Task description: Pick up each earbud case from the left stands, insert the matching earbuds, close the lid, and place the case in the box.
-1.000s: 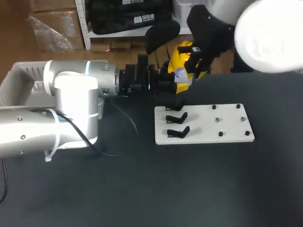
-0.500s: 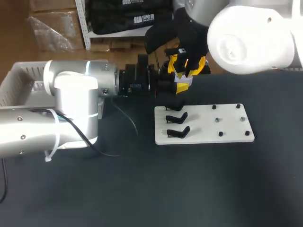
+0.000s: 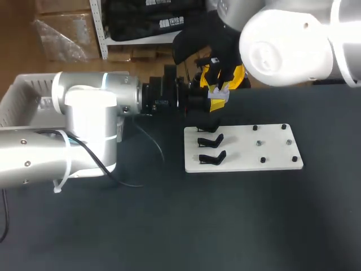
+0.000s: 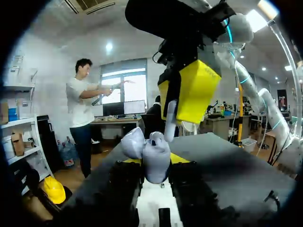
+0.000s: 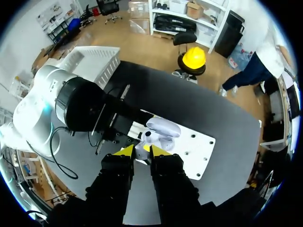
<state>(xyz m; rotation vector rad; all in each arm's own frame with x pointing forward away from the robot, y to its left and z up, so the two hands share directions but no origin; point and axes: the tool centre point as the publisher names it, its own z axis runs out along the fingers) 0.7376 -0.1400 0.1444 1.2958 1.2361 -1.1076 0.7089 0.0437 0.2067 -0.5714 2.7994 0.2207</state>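
Clamping earbud case (image 4: 155, 153), left end effector (image 4: 152, 163), right end effector (image 5: 142, 151) pinching earbud (image 4: 170, 116), clear only from wrists

Pale lilac case (image 4: 154, 158); white board (image 3: 276, 152); black stands (image 3: 211, 158).

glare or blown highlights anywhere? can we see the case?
Head view: right arm's white shell is blown out, but the earbud case shows. Left wrist view: ceiling lights flare overhead; case evenly lit in the left pincer. Right wrist view: no glare on the earbud in the right pincer.
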